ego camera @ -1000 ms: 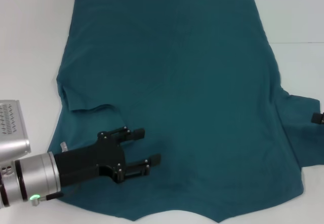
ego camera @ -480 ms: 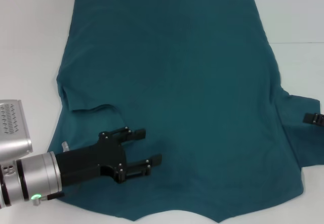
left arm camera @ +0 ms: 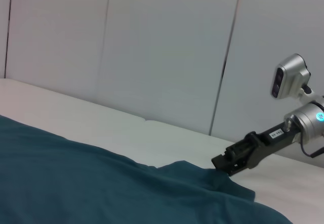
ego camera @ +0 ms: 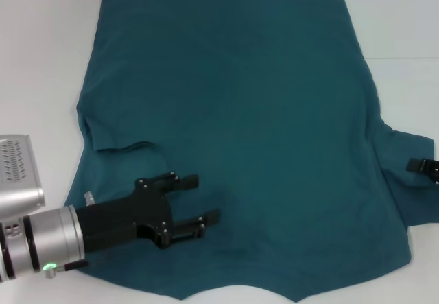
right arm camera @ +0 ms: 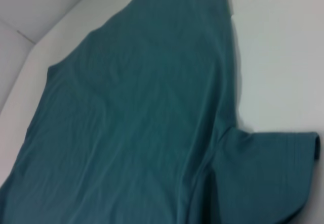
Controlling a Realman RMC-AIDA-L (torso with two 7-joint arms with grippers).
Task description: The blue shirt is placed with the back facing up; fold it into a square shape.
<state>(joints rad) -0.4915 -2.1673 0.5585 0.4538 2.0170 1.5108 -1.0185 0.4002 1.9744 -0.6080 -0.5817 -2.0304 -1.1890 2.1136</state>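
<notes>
Your blue shirt point(ego camera: 233, 132) lay spread flat on the white desk point(ego camera: 41, 57), hem toward the far edge and neck edge nearest the robot. The left sleeve was already folded inward over the body, while the right sleeve point(right arm camera: 268, 173) was lying out flat to the side.

Your left pincer point(ego camera: 202, 197) sat low over the shirt's near left part, just beside the folded sleeve, with its two black fingers spread apart and nothing between them (whether the tips pressed the cloth could not be made out).

Your right pincer point(ego camera: 420, 166) showed only as a black tip at the edge of the head view, over the outer end of the right sleeve; in the left wrist view it reached right to the sleeve's edge point(left arm camera: 238, 158). I could not tell whether it was released or clenched.
</notes>
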